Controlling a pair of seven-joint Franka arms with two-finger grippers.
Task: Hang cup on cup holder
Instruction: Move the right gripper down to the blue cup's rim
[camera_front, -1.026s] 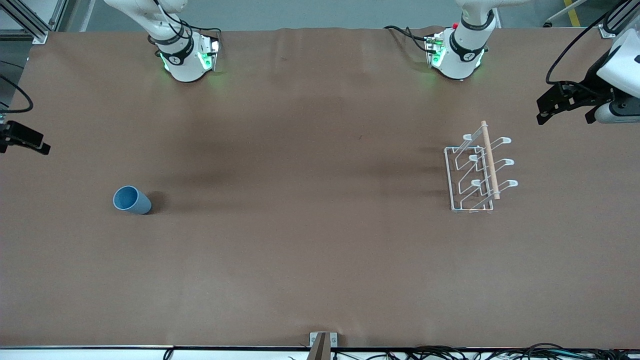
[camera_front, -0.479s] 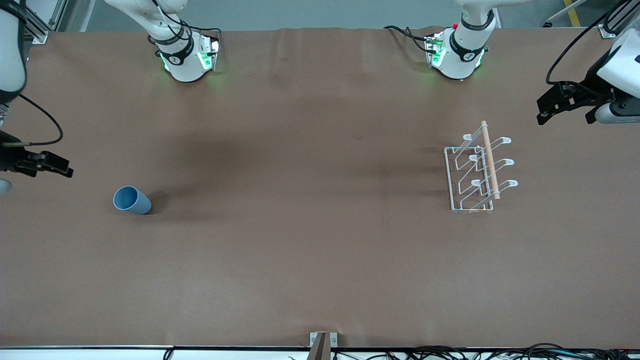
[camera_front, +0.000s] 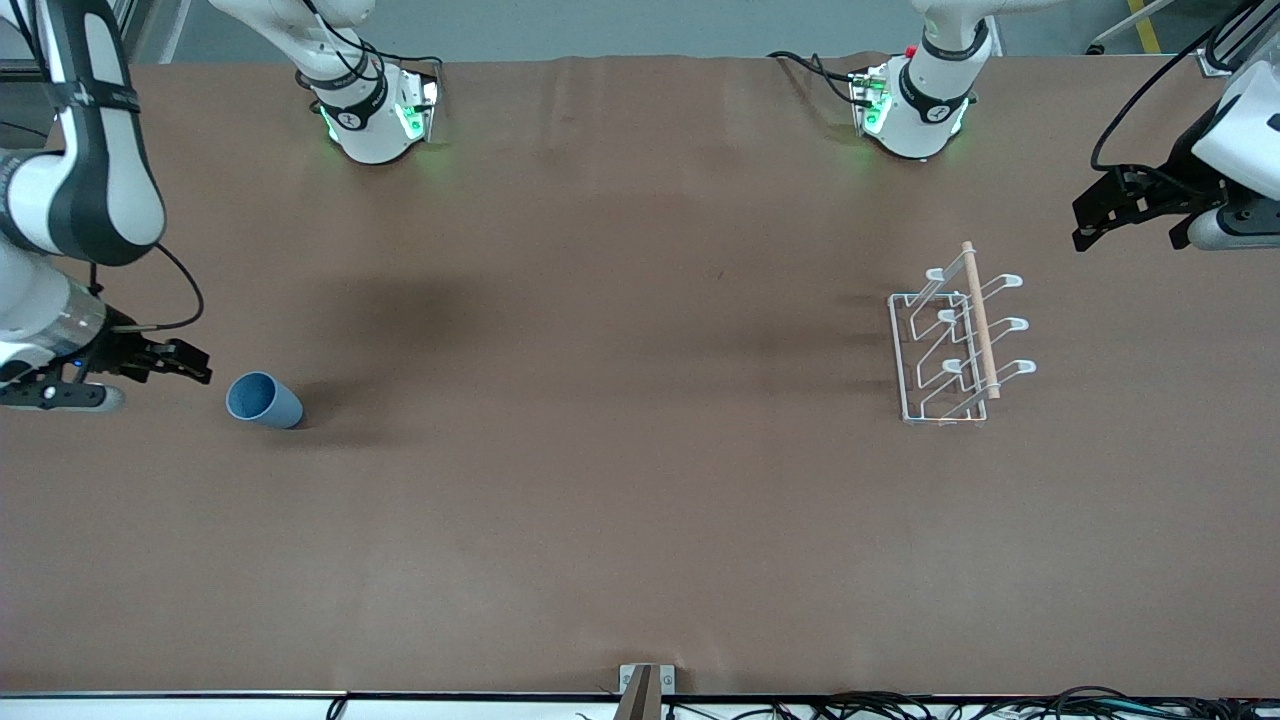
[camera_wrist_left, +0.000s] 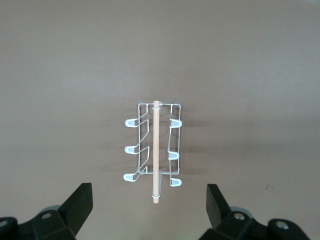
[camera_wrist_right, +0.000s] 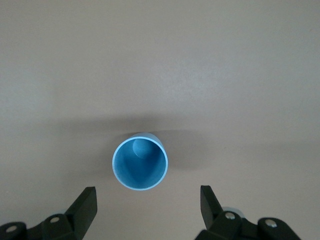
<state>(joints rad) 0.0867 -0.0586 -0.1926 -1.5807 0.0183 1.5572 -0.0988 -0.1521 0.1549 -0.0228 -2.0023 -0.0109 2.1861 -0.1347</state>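
The light-blue cup (camera_front: 263, 400) stands mouth up on the brown table toward the right arm's end. My right gripper (camera_front: 195, 365) is open and empty in the air well above the level of the cup, apart from it. In the right wrist view the cup (camera_wrist_right: 140, 161) shows from above, just ahead of the open right gripper (camera_wrist_right: 147, 196). The white wire cup holder (camera_front: 960, 335) with its wooden rod stands toward the left arm's end. My left gripper (camera_front: 1085, 222) is open and empty, waiting above the table beside the holder. The left wrist view shows the holder (camera_wrist_left: 153, 152) ahead of the left gripper (camera_wrist_left: 148, 194).
The brown table (camera_front: 620, 450) lies bare between cup and holder. The two arm bases (camera_front: 370, 115) stand along the table's edge farthest from the front camera. A small bracket (camera_front: 645, 685) and cables lie at the nearest edge.
My right arm has come almost straight down, still well above the level of the cup. The cup, the holder and the left arm have stayed put.
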